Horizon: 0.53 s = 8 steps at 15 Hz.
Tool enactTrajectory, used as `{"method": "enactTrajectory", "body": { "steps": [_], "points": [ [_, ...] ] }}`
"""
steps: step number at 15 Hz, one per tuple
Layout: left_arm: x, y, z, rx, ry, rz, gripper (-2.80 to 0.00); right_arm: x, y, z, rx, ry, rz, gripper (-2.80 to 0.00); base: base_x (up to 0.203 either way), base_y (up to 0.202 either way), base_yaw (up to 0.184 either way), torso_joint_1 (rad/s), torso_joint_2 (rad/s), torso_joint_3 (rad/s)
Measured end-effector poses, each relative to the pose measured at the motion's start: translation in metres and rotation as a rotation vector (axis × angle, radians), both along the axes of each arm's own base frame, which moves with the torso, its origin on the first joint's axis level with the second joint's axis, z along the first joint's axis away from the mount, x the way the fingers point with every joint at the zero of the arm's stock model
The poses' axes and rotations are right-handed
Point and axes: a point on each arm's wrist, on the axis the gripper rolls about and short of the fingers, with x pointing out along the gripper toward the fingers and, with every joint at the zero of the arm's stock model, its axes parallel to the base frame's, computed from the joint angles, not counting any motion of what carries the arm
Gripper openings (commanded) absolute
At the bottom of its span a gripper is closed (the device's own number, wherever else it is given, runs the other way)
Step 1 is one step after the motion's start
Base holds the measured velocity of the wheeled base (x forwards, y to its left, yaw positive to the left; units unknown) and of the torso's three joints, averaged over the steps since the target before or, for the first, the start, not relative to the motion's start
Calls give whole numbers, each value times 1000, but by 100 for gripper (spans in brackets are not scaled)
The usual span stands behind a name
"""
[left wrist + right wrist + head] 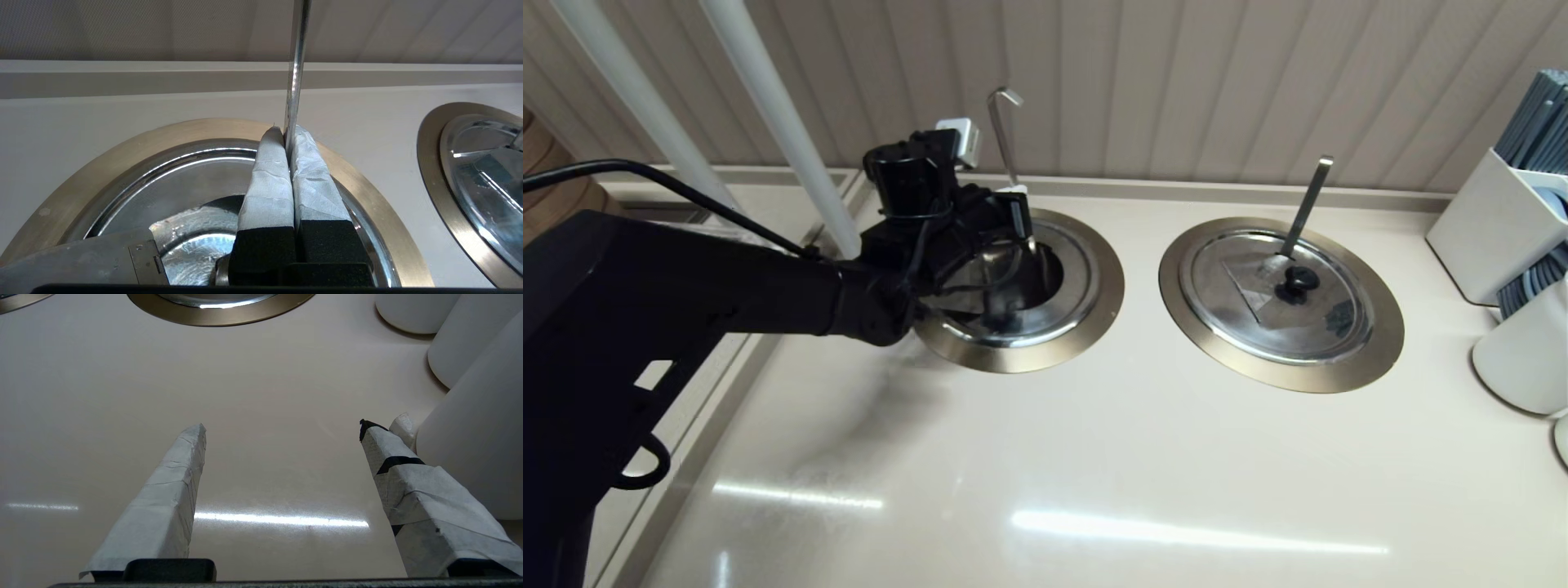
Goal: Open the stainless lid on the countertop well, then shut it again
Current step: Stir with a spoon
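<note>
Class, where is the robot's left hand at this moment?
The left hand is on the left side of the head view, over the countertop well, just in front of the hook-ended ladle handle.

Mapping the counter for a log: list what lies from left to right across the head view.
left gripper shut above the countertop well → hook-ended ladle handle → twin lid with straight ladle handle → white holder
</note>
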Motion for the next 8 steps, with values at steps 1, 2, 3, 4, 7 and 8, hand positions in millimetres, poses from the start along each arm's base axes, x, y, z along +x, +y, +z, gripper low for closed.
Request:
{"method": "enactTrajectory", "body": {
  "steps": [1,2,3,4,7,8],
  "points": [
    [-4,1,1,4,5,-12,-280,0,0,0,1,0,0,0,0,0,0,0,0,0],
    [-7,1,0,10,12,-29,-280,0,0,0,0,0,0,0,0,0,0,0,0,0],
    [-10,2,-1,19,25,-48,-280,0,0,0,0,0,0,0,0,0,0,0,0,0],
    [-14,3,-3,32,45,-70,-280,0,0,0,0,0,0,0,0,0,0,0,0,0],
    [-23,13,-8,114,123,-119,-280,0,0,0,0,0,0,0,0,0,0,0,0,0],
    [-22,19,-9,163,115,-100,-280,0,0,0,0,0,0,0,0,0,0,0,0,0]
  ]
}}
